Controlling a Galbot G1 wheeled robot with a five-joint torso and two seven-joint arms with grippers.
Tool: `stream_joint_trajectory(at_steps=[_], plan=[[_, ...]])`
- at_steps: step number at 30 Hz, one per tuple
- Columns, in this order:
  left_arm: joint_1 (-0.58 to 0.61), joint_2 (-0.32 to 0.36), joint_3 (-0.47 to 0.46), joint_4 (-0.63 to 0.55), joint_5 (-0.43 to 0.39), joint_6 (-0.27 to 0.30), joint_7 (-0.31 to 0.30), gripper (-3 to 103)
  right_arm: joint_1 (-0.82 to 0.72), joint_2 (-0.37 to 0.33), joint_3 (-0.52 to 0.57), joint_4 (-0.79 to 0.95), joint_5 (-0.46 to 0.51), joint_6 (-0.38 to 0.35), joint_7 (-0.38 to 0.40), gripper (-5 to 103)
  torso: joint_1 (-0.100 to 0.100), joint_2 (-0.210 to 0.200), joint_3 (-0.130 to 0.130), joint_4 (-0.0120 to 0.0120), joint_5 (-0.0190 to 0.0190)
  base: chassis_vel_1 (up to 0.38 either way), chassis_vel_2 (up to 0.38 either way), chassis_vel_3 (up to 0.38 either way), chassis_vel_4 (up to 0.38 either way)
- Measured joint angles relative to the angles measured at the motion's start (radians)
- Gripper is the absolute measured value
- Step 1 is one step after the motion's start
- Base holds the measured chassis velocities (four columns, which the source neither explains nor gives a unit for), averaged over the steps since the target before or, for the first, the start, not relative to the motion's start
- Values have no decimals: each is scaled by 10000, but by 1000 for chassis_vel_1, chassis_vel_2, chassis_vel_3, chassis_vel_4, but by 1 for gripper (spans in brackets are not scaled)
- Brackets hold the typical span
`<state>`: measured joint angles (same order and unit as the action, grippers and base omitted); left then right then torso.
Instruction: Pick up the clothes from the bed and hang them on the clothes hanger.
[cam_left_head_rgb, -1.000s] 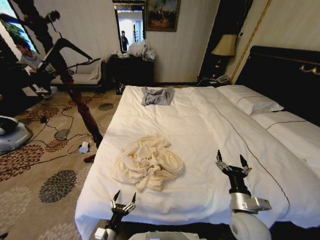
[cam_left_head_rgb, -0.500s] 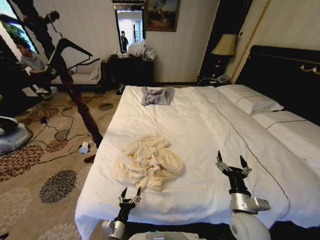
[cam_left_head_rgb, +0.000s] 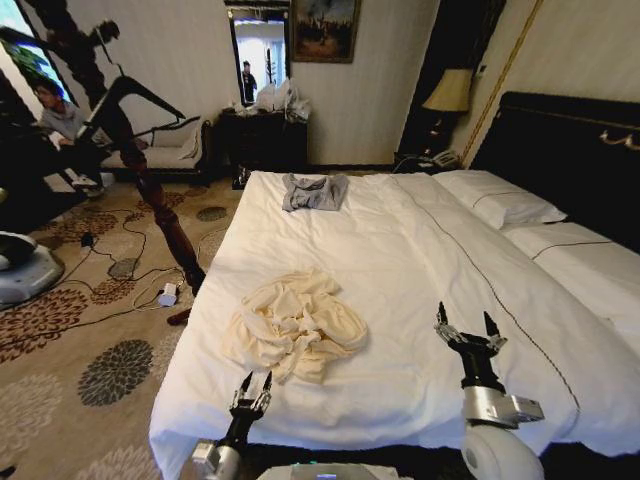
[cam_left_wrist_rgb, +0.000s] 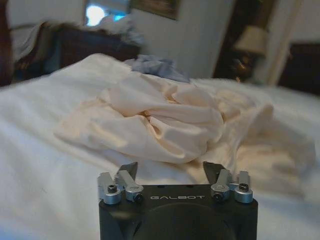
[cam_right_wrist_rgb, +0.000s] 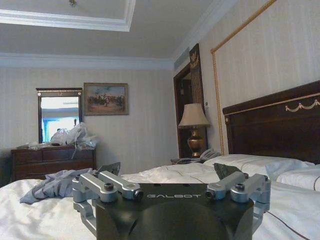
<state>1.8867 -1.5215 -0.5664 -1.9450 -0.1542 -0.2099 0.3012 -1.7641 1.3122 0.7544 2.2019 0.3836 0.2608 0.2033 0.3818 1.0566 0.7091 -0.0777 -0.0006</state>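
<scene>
The left gripper (cam_left_head_rgb: 253, 383) hovers low over the near edge of the bed (cam_left_head_rgb: 420, 260), fingers spread and empty, with the crumpled cream-yellow clothes (cam_left_head_rgb: 296, 325) lying just ahead of its tips. Further right, the right gripper (cam_left_head_rgb: 465, 327) points about level above the white sheet, jaws wide with nothing between them, well apart from the clothes to its left.

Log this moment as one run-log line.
stage: approach | left gripper: open, near bed edge, facing clothes | right gripper: open, above sheet, idle | clothes: crumpled on bed, ungrasped | grey garment: far end
</scene>
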Motion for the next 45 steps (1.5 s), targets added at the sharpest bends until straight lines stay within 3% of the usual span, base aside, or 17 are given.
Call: stream_joint_trajectory(at_steps=[1,5,6,11,20,26,31,35,36,37,41,42,43,44,45], plan=[[0,0,0,0,0,0,0,76,0,0,0,0,0,0,0,100,0,0,0,0,0,0,0,0,0],[126,588,-163,18,1792,-720,143,97,-4,12,-8,-1,-9,1,5,100,1,0,0,-1,3,0,0,0,0],[126,588,-163,18,1792,-720,143,97,-4,12,-8,-1,-9,1,5,100,1,0,0,-1,3,0,0,0,0],[136,1471,-139,22,3496,-1329,253,100,4,55,-87,8,-106,-36,5,100,0,0,1,1,3,0,0,0,0],[-796,3217,-9,46,4872,-1519,-10,103,28,175,-273,-48,-414,-84,-17,100,1,0,0,-3,4,0,0,0,0],[-1514,3481,162,437,5347,-1821,-29,99,87,222,-297,-169,-506,-107,-22,100,1,0,1,-2,5,0,0,0,0],[-2018,3035,389,913,5717,-2124,-8,96,167,259,-300,-284,-517,-146,-23,100,1,-1,1,1,6,0,0,0,0],[-2268,2429,560,1245,6337,-2577,158,77,208,288,-302,-369,-535,-160,-22,100,1,0,0,0,6,0,0,0,0],[-2292,2307,595,1311,6508,-2664,185,77,218,291,-307,-381,-537,-168,-21,100,1,0,0,0,6,0,0,0,0],[-2292,2307,595,1311,6508,-2664,185,77,218,291,-307,-381,-537,-168,-21,100,1,0,0,0,6,0,0,0,0],[-2353,2031,590,1595,7209,-3080,210,55,255,287,-309,-435,-532,-176,-15,100,1,0,0,0,7,0,0,0,0],[-2353,2031,590,1595,7209,-3080,210,55,255,287,-309,-435,-532,-176,-15,100,1,0,0,0,7,0,0,0,0],[-2338,1982,576,1615,7284,-3149,213,49,265,287,-308,-464,-531,-176,-12,100,1,0,0,0,7,0,0,0,0],[-2260,1792,556,1616,7553,-3320,219,33,272,286,-314,-504,-535,-161,-10,100,1,0,0,0,7,0,0,0,0],[-2251,1757,554,1618,7599,-3348,220,33,273,287,-318,-507,-535,-157,-9,100,1,0,0,0,8,0,0,0,0]])
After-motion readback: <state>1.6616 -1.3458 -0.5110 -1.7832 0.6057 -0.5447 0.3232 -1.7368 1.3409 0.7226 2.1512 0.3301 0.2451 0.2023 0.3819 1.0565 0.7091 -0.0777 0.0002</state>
